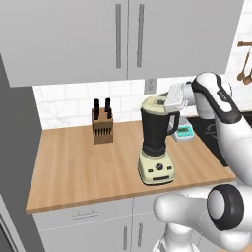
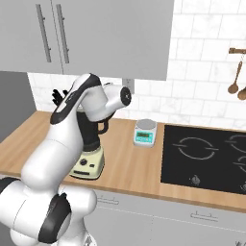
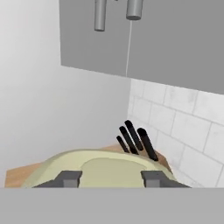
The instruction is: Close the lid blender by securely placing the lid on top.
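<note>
Lid on blender mouth, pincer clamped on it

Pincer (image 3: pixel 109 178) pinches the cream lid (image 3: pixel 105 169), fingertips (image 3: pixel 69 178) either side of it; lid (image 1: pixel 156 102) sits at top of the black blender (image 1: pixel 157 142) jar on the wooden counter (image 1: pixel 74 167). Blender stands near counter front edge, knife block (image 1: pixel 102 125) behind left by tiled wall, white scale (image 2: pixel 145 132) to its right beside the black cooktop (image 2: pixel 206 156)

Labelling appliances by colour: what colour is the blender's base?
Pale cream-yellow, below a black jar; the blender base shows best in the left base view.
</note>
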